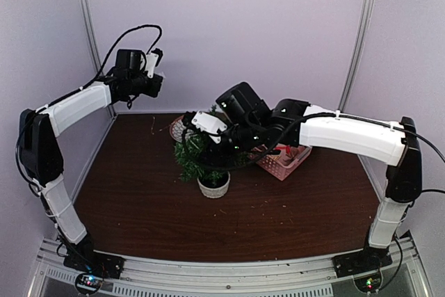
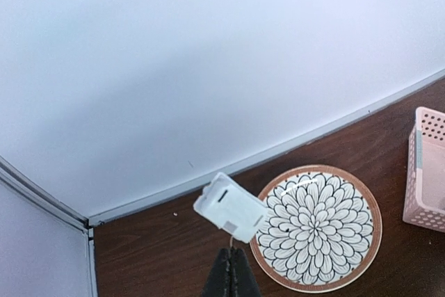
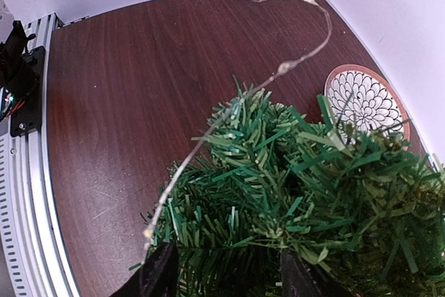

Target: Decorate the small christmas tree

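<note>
Small christmas tree [image 1: 197,156]: one; one plate [image 2: 316,227], one basket [image 2: 427,172].

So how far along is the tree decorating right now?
Early. Done: one light string lies across the small christmas tree. In hand: left gripper, jaws shut, pinches the string's wire by its white box; right gripper stands open at the branches. Left: winding the rest; no other ornaments visible on it.

The small christmas tree [image 1: 198,156] stands upright in its round whitish pot [image 1: 213,186] mid-tabletop [image 1: 139,193]; bushy dark-green needles; a thin wire strand [image 3: 285,69], seemingly a light string, lies across its branches.
</note>
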You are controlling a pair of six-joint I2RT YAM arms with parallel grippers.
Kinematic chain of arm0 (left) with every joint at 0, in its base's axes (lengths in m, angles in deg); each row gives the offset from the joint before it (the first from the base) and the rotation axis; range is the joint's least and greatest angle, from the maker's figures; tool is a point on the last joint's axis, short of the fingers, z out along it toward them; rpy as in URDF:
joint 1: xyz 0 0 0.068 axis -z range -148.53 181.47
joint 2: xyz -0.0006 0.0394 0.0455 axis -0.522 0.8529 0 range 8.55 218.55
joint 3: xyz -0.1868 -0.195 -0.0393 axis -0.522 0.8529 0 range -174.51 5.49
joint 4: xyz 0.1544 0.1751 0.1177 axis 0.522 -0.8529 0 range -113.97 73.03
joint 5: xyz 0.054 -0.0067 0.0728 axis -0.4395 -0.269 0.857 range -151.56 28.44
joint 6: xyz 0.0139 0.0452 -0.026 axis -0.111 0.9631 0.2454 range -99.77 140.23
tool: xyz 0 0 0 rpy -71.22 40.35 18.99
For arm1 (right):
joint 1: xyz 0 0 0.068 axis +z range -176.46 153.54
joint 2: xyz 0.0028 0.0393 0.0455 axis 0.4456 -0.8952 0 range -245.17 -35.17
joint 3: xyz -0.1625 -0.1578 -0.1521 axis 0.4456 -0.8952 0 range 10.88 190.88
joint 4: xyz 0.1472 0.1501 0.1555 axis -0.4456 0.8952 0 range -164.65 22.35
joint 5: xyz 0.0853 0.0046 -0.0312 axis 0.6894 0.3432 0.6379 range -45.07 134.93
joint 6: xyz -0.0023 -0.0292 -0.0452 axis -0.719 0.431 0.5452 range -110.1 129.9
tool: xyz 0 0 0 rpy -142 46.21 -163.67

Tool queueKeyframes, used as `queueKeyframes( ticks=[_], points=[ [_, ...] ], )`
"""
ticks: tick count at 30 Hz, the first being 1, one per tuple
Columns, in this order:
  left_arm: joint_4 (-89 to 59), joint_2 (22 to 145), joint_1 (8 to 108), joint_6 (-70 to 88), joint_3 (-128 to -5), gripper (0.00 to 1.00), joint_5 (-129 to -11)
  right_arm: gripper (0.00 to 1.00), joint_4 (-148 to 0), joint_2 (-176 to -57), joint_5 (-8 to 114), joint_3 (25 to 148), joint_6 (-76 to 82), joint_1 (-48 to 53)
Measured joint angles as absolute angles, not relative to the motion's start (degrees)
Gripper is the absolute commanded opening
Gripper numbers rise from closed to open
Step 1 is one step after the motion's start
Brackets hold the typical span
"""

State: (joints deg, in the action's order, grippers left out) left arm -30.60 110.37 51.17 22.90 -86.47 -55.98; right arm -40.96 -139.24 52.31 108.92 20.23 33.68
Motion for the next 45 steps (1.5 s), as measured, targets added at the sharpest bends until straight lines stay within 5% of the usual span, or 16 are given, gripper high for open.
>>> queueKeyframes(
  ticks=[21,33,45],
  points=[
    [-31.6,123.5,48.7,25.0,-104.9,0.00,-55.2,0.81,-41.0,-136.6,52.7,108.2,21.0,33.7],
    [-31.7,128.3,46.5,24.0,-111.7,0.00,-57.3,0.77,-41.5,-133.6,54.3,107.8,20.8,33.6],
    [-21.7,131.1,47.0,16.6,-115.5,0.00,-83.8,0.70,-48.1,-129.8,59.6,107.7,15.4,22.3]
  ],
)
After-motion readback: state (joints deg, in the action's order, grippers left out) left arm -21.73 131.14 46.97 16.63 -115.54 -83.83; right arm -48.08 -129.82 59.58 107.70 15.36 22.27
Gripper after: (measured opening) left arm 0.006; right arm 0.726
